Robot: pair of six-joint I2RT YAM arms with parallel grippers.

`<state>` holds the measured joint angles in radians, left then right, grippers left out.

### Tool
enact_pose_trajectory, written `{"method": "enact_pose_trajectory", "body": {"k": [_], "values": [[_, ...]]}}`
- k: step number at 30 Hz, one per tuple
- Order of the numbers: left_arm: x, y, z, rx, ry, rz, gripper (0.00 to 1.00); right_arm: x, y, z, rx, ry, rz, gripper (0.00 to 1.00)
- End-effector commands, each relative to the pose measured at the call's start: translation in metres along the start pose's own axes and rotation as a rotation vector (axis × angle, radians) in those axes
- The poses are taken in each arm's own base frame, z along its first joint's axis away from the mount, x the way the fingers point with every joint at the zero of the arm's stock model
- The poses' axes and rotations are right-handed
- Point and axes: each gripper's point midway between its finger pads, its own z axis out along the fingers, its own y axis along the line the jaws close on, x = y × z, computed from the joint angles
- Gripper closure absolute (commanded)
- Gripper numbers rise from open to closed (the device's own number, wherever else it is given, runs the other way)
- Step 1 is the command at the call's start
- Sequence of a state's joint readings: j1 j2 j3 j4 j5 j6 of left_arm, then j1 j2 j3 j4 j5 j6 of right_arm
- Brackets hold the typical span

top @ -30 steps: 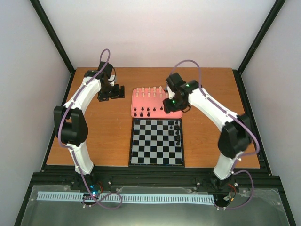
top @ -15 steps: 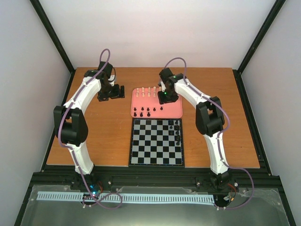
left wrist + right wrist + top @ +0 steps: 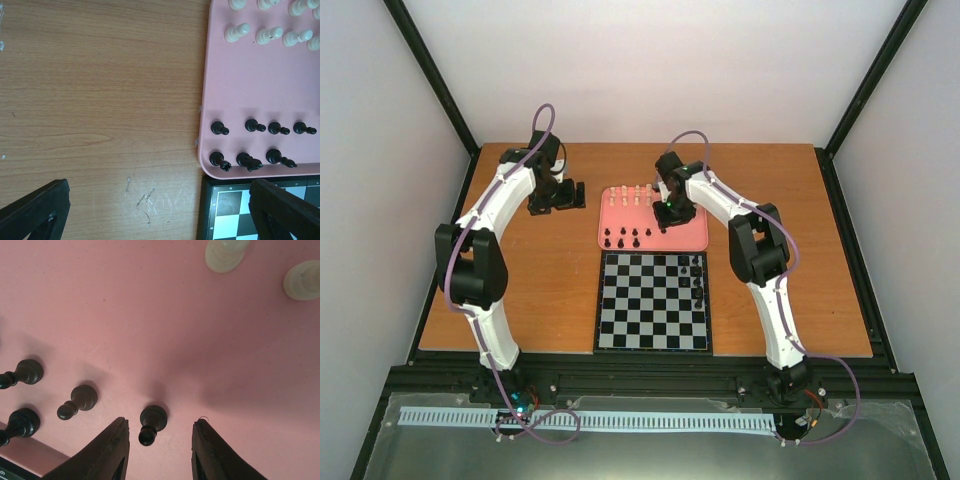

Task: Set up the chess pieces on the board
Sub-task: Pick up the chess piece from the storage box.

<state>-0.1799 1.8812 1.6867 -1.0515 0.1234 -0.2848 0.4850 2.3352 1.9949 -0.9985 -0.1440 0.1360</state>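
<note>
A brown wooden table [image 3: 550, 290], a pink tray [image 3: 688, 241] mid-frame, the board [image 3: 640, 310] just below it.

My right gripper [image 3: 160, 426] straddles one black pawn [image 3: 152, 420], gap on both sides. Neighbour pawn [image 3: 77, 402] crowds one finger [image 3: 112, 450] from outside. Bare pink tray [image 3: 250, 365] beyond the other finger is free.
</note>
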Motion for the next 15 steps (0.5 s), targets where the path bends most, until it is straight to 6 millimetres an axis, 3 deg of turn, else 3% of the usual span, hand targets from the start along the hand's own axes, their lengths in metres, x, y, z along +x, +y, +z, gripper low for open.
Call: {"method": "enact_pose_trajectory", "body": {"k": [1,7,15], "values": [[-0.0097,-0.0024,-0.0019,0.004,-0.017,-0.006,0.00,-0.0018,0.0018,0.0071,-0.006,0.010,-0.013,0.65],[-0.0095,-0.0015,-0.0022,-0.003,-0.017,-0.002,0.00,-0.0020,0.0020,0.0131,-0.010,0.025,-0.015,0.72],[-0.0098,-0.0013,-0.0022,-0.005,-0.018,-0.002,0.00,-0.0056,0.0000,0.0096,0.007,0.019,-0.019,0.92]]}}
